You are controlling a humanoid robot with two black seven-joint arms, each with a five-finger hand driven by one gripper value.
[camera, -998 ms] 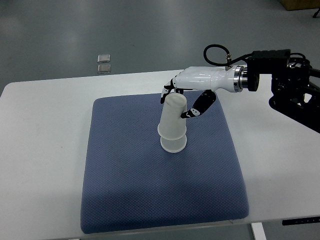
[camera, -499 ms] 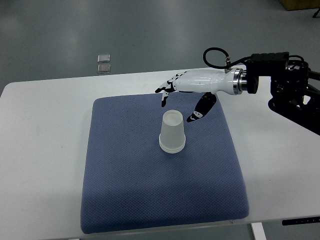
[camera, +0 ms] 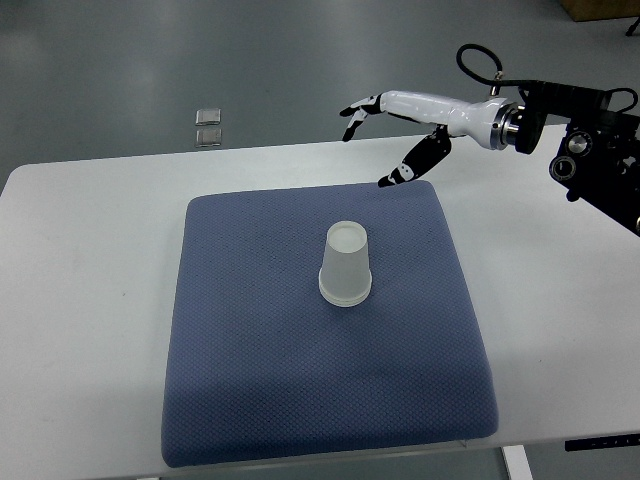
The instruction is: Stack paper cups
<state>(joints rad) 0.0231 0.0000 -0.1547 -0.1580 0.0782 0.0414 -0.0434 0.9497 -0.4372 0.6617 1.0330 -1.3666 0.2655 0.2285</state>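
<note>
A stack of white paper cups (camera: 345, 265) stands upside down near the middle of the blue cushion pad (camera: 250, 380). My right hand (camera: 385, 130) is white with black fingertips. It is raised above the pad's far edge, up and to the right of the cups, and apart from them. Its fingers are spread and it holds nothing. The left arm does not show.
The pad lies on a white table (camera: 90, 300). Two small square metal plates (camera: 208, 127) are set in the grey floor beyond the table's far edge. The right arm's black frame (camera: 600, 165) is at the right edge.
My right hand let go of the upper cup, which settled onto the lower one. The hand then opened and moved up and to the right, away from the stack.
</note>
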